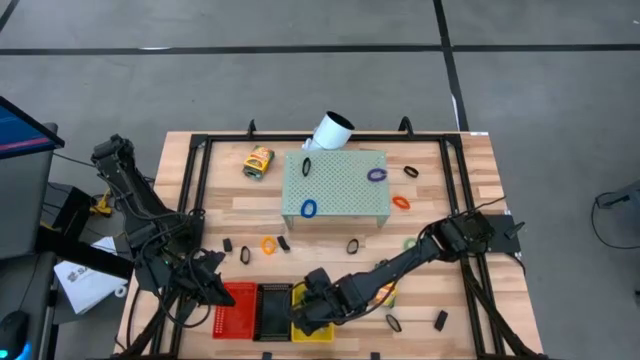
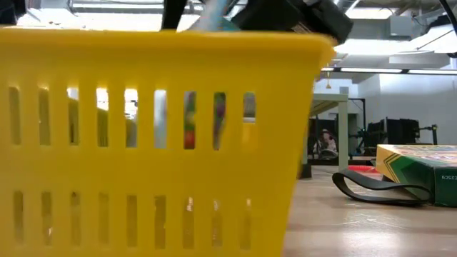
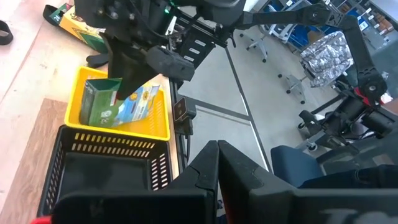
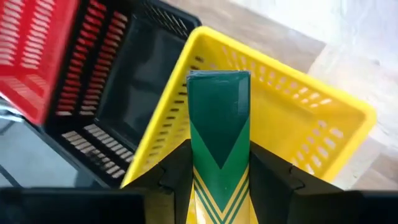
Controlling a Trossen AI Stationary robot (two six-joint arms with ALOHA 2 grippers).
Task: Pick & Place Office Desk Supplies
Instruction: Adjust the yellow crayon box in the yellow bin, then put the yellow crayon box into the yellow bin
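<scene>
My right gripper (image 4: pixel 219 177) pinched a crayon box (image 4: pixel 219 130) lengthwise, its long axis pointing toward twelve o'clock, directly over the yellow basket (image 4: pixel 323 102).

No print can be read anywhere; the lettering on the crayon box (image 2: pixel 421 170) is too small.

Straight down from overhead onto the whole tabletop (image 1: pixel 330 250) and both arms. Level at tabletop height, pressed right up against the yellow basket (image 2: pixel 150 143), facing the room behind. From each wrist, close over the same yellow basket (image 3: pixel 118 121) (image 4: pixel 280 112) and the neighbouring black basket (image 3: pixel 106 171) (image 4: pixel 130 74), shared with the overhead view.
</scene>
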